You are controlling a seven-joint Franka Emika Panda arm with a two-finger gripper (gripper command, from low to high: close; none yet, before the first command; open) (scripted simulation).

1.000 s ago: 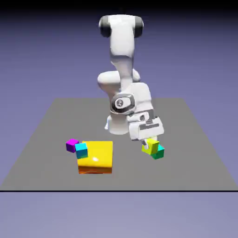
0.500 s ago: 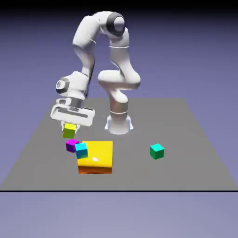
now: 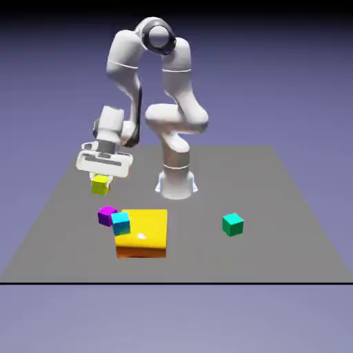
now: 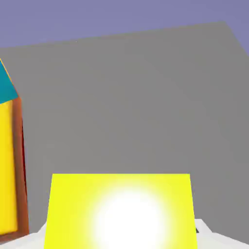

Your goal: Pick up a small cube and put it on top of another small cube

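Evidently carry stage. Nearest: large flat yellow block (image 3: 143,231); small purple cube (image 3: 107,216) a little farther, likely the target. Beyond, two-finger gripper (image 3: 101,181) clamped on small lime cube (image 3: 100,186), aloft. Next calls for centring over purple, lowering, letting go.

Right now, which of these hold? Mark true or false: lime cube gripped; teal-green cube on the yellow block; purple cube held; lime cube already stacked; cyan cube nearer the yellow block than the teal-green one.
1. The gripper holds the lime cube. True.
2. The teal-green cube sits on the yellow block. False: it is on the table.
3. The purple cube is held. False: nothing grips it.
4. The lime cube is already stacked. False: it hangs in the grip.
5. The cyan cube is nearer the yellow block than the teal-green one. True.
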